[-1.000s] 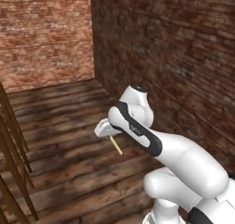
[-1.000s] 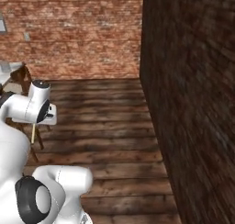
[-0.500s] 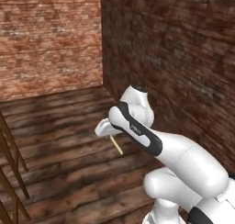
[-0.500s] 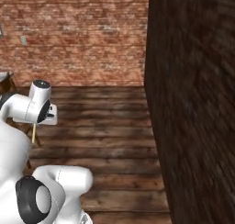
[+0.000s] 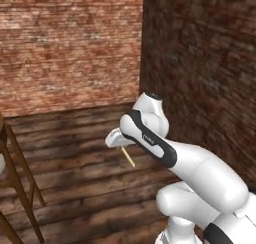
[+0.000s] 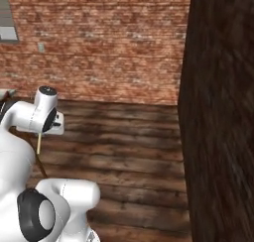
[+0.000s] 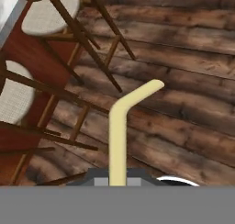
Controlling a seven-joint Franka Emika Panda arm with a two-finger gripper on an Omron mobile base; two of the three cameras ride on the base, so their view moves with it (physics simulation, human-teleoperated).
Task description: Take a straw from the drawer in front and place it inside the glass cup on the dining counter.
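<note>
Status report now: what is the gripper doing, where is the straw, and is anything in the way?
Gripper shut on the straw. Straw hangs below the hand, above the wooden floor. Wooden stools off to one side, brick wall ahead.

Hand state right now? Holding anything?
Hand: closed on the straw, which sticks out from it over the wooden floor.

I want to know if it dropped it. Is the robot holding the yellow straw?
Yes, the pale yellow straw sticks out from the shut gripper above the wooden floor in the hand view.
</note>
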